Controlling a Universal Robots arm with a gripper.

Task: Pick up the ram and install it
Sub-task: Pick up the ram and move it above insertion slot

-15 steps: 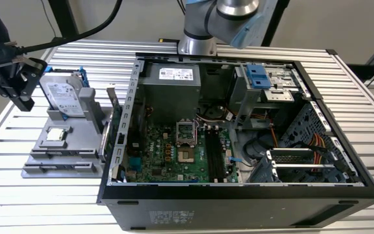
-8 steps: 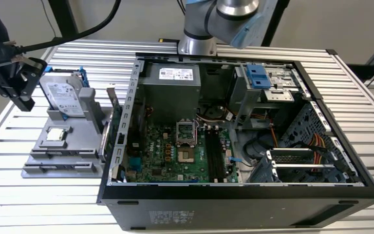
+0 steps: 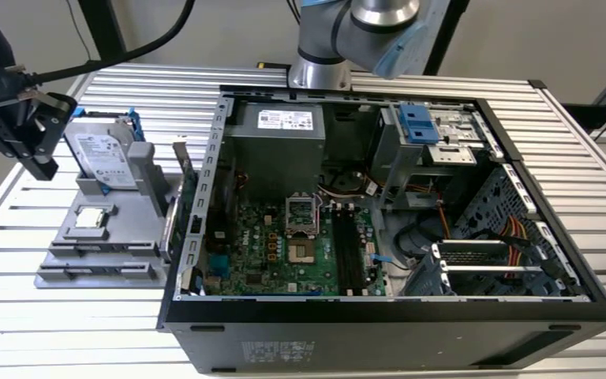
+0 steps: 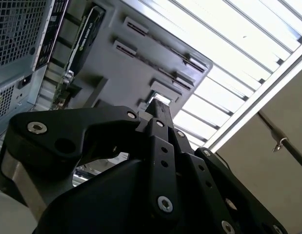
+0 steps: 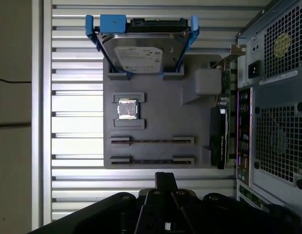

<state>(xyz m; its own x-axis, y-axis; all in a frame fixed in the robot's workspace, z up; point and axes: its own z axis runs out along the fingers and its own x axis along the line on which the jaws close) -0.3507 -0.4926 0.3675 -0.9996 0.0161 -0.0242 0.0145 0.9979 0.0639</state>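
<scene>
1. A slatted metal table is carrying everything, with a greyish-beige floor showing beyond its edge.
2. At the exterior view's far left the gripper is hanging above the table beside the grey holder. In both wrist views its fingers are pressing together with nothing visible between them.
3. The holder is keeping a silver hard drive in a blue bracket propped at its far end, and a small square chip is sitting in a pocket at its middle.
4. The ram seems to be standing on edge in one of the holder's two long slots. It is showing as a thin dark strip, so I cannot tell its colour. Its long axis is running along the slot, crosswise to the long black slots on the motherboard.
5. A black card is standing on edge at the holder's side next to the case.
6. The open computer case is lying on its side at the exterior view's middle and right. It is holding the green motherboard, a silver power supply and a blue-tabbed drive cage.
</scene>
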